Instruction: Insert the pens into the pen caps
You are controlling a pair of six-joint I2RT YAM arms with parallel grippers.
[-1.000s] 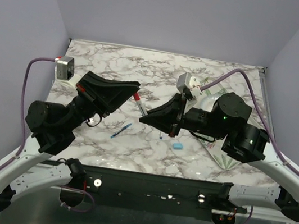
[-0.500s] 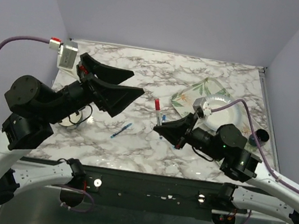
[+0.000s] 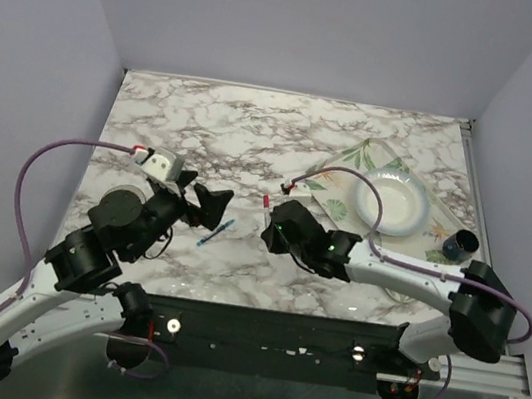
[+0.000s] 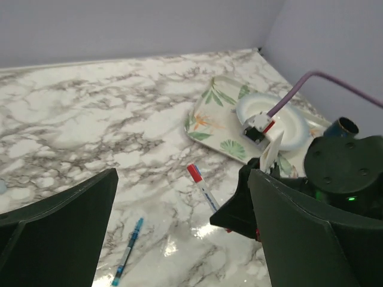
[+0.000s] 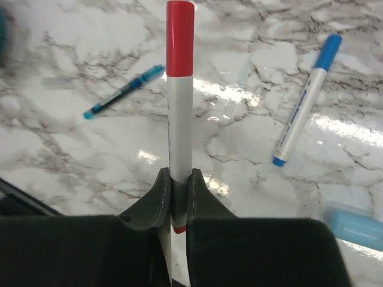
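On floral tray (image 3: 353,159): white bowl (image 3: 394,202), contents unclear. Right end effector (image 5: 178,179) pinches red-capped white pen (image 5: 179,89); print unreadable. Left end effector (image 4: 182,179) spread wide. Blue pen (image 3: 214,233) lies on surface (image 3: 206,129).

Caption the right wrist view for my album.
Fingers pinch a red-capped pen; a blue-capped pen and thin teal pen lie on the marble table.

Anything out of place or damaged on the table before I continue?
Nothing spilled or broken. Only loose ends: a thin blue pen and a light blue block lie apart on the marble. The right gripper holds the red-capped pen; the blue-capped pen lies flat nearby.
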